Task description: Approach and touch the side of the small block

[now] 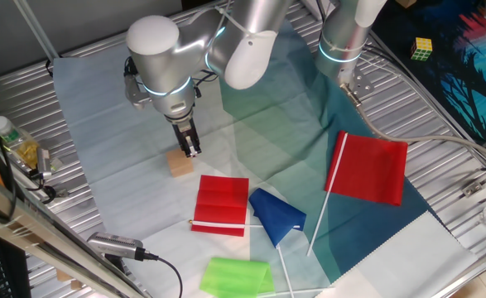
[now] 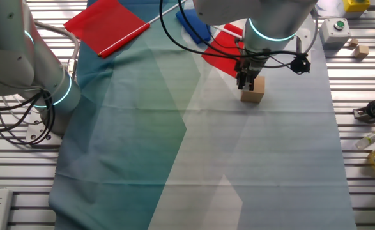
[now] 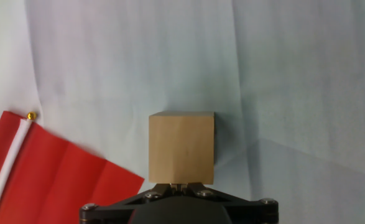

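Observation:
The small block (image 1: 180,164) is a plain tan wooden cube on the pale blue cloth. It also shows in the other fixed view (image 2: 252,91) and fills the middle of the hand view (image 3: 181,148). My gripper (image 1: 192,150) hangs over it from the silver arm, its fingers pressed together and empty. In the hand view the fingertips (image 3: 180,185) sit right at the block's near side, touching or almost touching it. In the other fixed view the gripper (image 2: 244,83) stands against the block's left side.
A folded red flag (image 1: 222,204) lies just right of the block, with a blue flag (image 1: 276,212), a green one (image 1: 236,276) and a larger red flag (image 1: 373,167) further right. A multicoloured puzzle cube (image 1: 422,49) sits far back right. A second arm (image 2: 21,57) stands at the side.

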Robot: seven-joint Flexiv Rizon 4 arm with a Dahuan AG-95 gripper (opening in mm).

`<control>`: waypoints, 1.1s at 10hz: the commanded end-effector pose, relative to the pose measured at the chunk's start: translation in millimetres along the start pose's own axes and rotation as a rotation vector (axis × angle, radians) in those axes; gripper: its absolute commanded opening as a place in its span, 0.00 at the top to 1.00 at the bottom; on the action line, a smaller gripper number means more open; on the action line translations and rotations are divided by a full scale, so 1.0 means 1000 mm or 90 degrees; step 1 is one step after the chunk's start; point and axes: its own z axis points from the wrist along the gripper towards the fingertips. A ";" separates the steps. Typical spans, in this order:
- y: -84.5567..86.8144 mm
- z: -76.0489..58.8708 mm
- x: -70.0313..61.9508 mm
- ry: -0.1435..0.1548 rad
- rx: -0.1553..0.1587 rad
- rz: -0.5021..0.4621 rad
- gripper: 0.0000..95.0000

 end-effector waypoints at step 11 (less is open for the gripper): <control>0.007 -0.015 0.018 0.033 0.004 0.005 1.00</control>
